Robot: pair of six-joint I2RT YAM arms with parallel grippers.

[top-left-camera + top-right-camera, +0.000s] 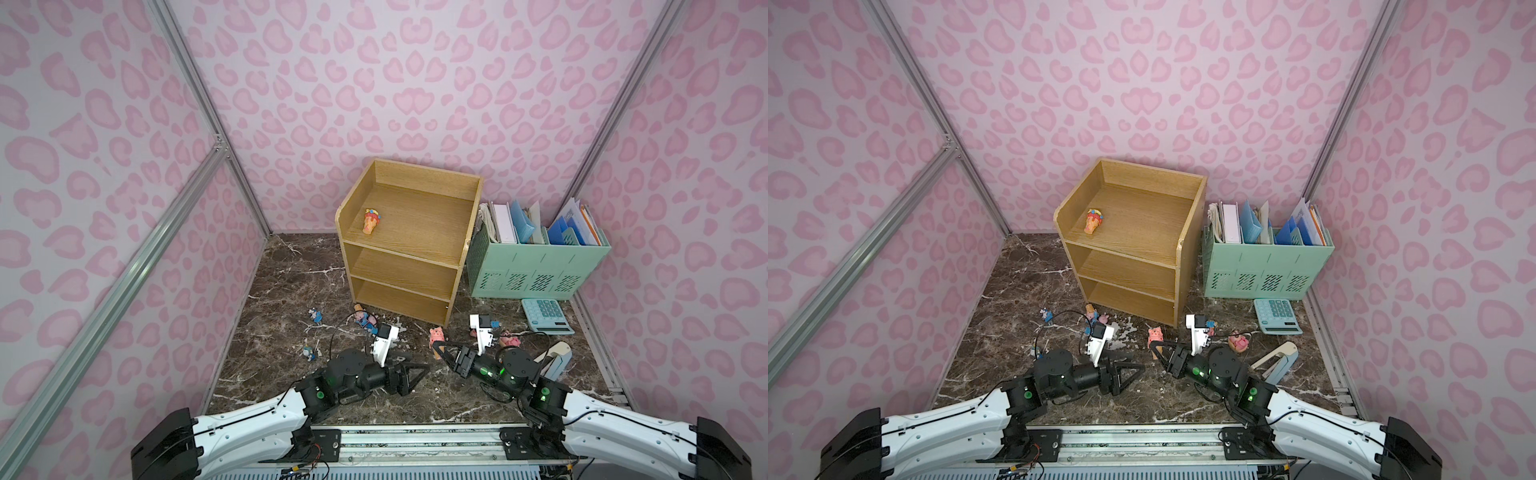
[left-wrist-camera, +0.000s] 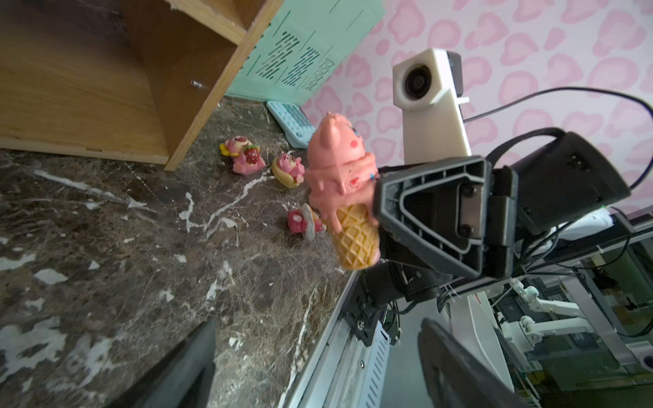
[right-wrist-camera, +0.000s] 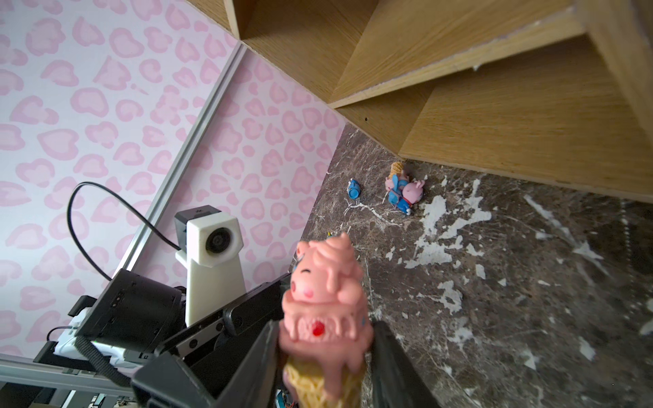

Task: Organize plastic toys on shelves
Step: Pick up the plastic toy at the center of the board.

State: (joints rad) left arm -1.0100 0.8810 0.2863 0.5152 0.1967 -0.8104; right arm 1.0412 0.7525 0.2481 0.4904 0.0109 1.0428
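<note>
**Pink ice-cream cone toy clamped in the right jaws, in front of the shelves**

The ice-cream cone toy (image 1: 436,337) has a pink figure on top and a waffle cone below; the right jaws are clenched on its cone, pink end up; the right wrist view shows it between the two black fingers (image 3: 395,367). It sits over the table (image 1: 291,291), in front of the shelves (image 1: 403,272) and apart from them.

The left jaws stand wide apart with nothing between them, well above the table, just beside the held toy.

A second cone toy (image 1: 371,221) lies on its side on the top tier, near the left rim. Loose on the table are a blue figure (image 1: 316,315), a huddle of pink and blue figures (image 1: 365,320) near the shelves' lower front corner, a blue-white figure (image 1: 309,352) and a pink figure (image 1: 510,340) beyond the right arm.

A green file organizer (image 1: 536,266) holding papers stands just beside the shelves; a calculator (image 1: 546,316) lies in front of it.
</note>
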